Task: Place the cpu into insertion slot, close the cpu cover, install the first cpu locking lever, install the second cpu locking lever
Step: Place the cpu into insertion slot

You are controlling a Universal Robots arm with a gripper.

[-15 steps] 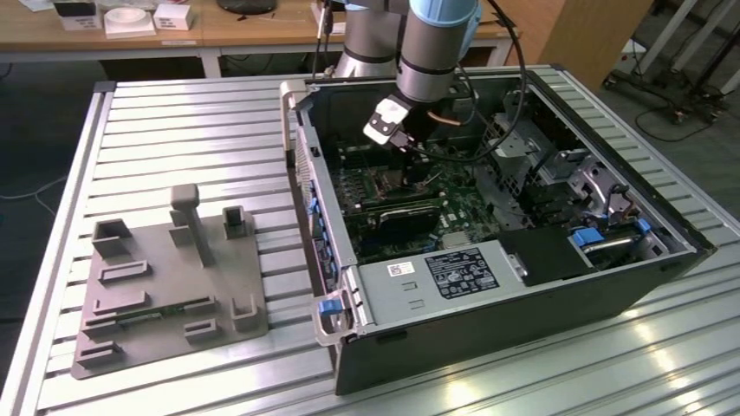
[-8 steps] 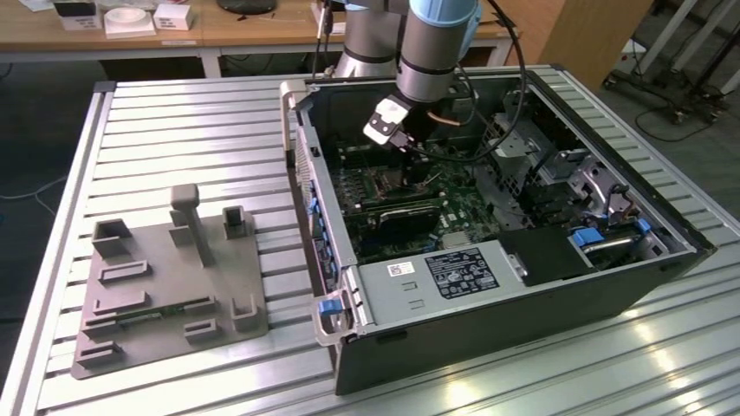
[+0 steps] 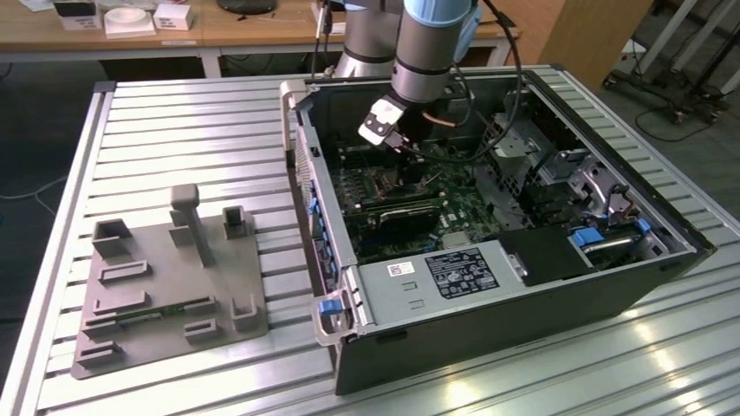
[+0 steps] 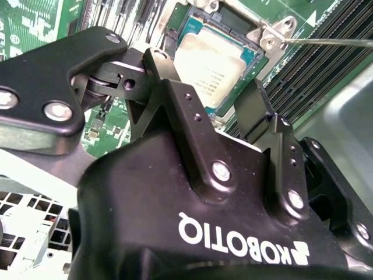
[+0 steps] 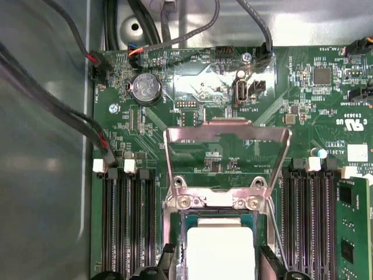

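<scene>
The arm (image 3: 422, 52) dips into the computer case (image 3: 601, 286), its gripper (image 4: 204, 79) spread open astride the cpu (image 5: 220, 251), which is seated in the insertion slot (image 5: 179, 221).

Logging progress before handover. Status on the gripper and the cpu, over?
Gripper open, fingers either side of the cpu. Cpu lying in the insertion slot. Cpu cover swung open, not yet closed.
</scene>
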